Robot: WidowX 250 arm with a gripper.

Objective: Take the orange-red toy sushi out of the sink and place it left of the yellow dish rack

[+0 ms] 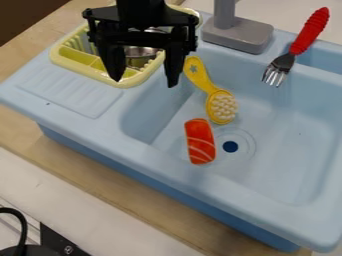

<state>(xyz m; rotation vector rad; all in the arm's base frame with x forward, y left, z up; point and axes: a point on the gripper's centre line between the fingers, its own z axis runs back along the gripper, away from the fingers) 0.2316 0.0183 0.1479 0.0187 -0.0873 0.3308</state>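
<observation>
Brush (221,106), yellow: lay in the blue sink (287,150), right of the pincer (144,83) as viewed; fingers apart, empty.

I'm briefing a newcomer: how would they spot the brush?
Inside the light-blue plastic sink, look just above the round dark-blue drain. The yellow brush is there, its starred handle angled toward the upper left. Unlike the orange-red, white-striped block beside it, it has knobbly white bristles.

Black is shown throughout on the arm (139,6); its blocky housing (140,19) is flanked by angular side pieces edged with small rounded knobs (87,13), and the two black jaws are tapered to narrow, bluntly pointed ends
</observation>
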